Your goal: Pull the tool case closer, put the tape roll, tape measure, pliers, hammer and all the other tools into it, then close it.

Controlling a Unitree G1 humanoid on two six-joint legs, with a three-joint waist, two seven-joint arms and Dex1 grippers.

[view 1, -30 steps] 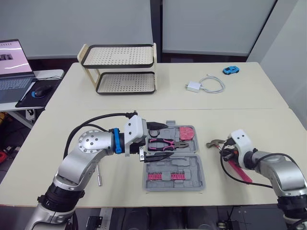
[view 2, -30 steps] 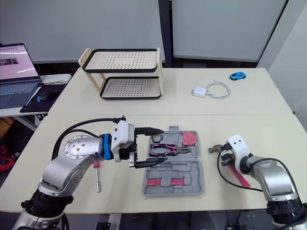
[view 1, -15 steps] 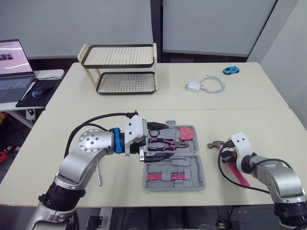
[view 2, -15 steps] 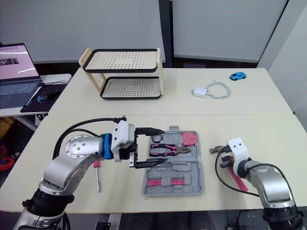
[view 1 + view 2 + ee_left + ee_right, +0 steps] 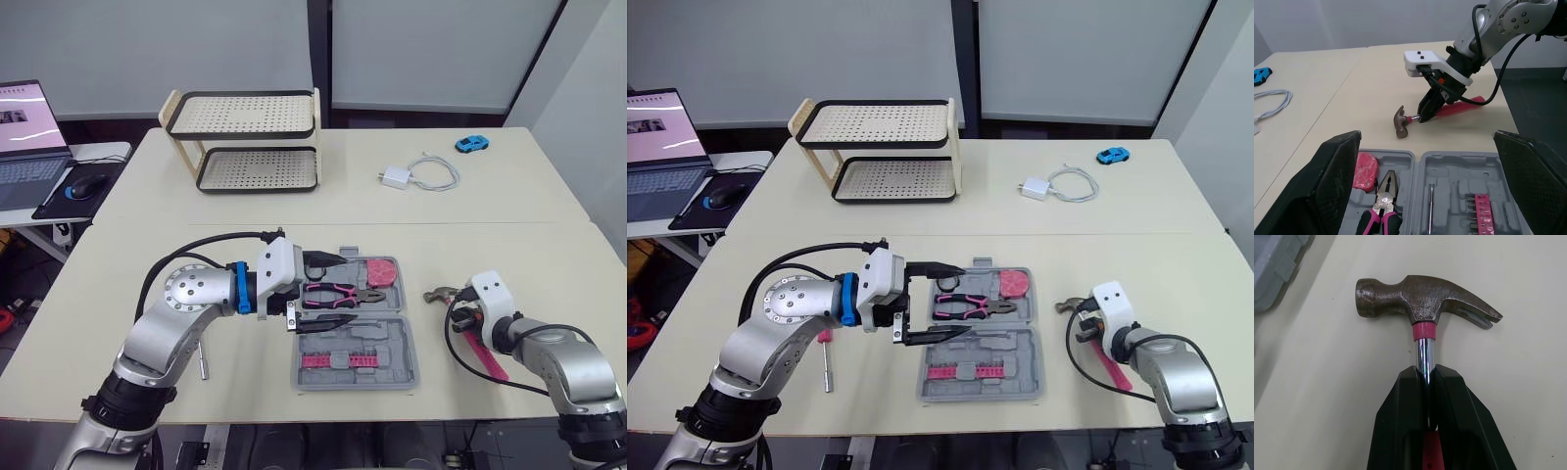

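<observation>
Right tool (image 5: pixel 1424 374) clamped on the hammer (image 5: pixel 1420 296), fingers pressed together on the bare steel shaft just below the red collar under the head. Hammer lies flat on the tabletop (image 5: pixel 509 255), right of the case (image 5: pixel 387 338) and apart from it, head toward the case, pink handle trailing back past the right wrist. Judged head-heavy and rigid. The polished shaft looks slick, so a hold this close to the head keeps the weight near the fingers, but the long handle may swing or twist in the grip on lifting; the pink grip would offer more friction but worse balance. The right arm's black cable loops beside the handle and could snag. Case is open, both halves flat, with pliers (image 5: pixel 343 292) and a pink disc (image 5: pixel 380 270) seated in the far half. Left tool (image 5: pixel 348 287) has its fingers wide apart and hovers over the case's left side, above the pliers. It is likely in the way if the hammer's slot lies there; which slot is meant I cannot tell. A driver (image 5: pixel 826 362) lies loose on the tabletop left of the case, under the left arm. Rack (image 5: pixel 250 142), charger (image 5: pixel 397 177) and toy car (image 5: pixel 470 144) sit far back, well apart from the work.
</observation>
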